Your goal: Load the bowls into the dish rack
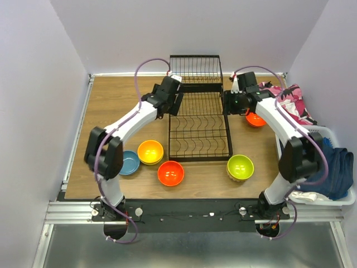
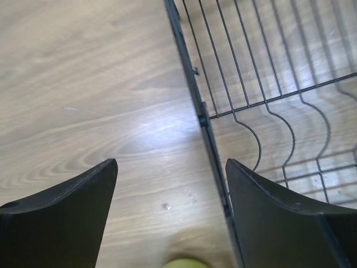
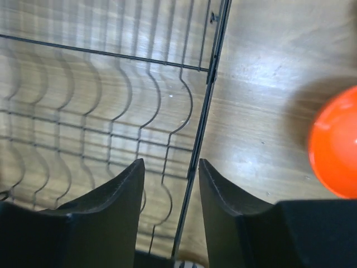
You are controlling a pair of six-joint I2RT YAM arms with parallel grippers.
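Top external view: the dish rack (image 1: 199, 146) lay mid-counter (image 1: 111, 106) between the two arms. The left hand (image 2: 170, 164) was spread wide over the rack's left rim, pinching nothing. The right hand (image 3: 171, 162) stood parted astride the right rim wire. A blue bowl (image 1: 129, 162), yellow-orange bowl (image 1: 150, 151), red-orange bowl (image 1: 170, 173) and lime green bowl (image 1: 240, 167) sat on the counter by the rack's near end. A second red-orange bowl (image 3: 334, 142) sat to the rack's right.

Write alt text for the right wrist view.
The right gripper hangs open over the black wire dish rack, its two black fingers straddling the rack's side rail without gripping it. A glossy red-orange bowl sits on the wooden table at the right edge.
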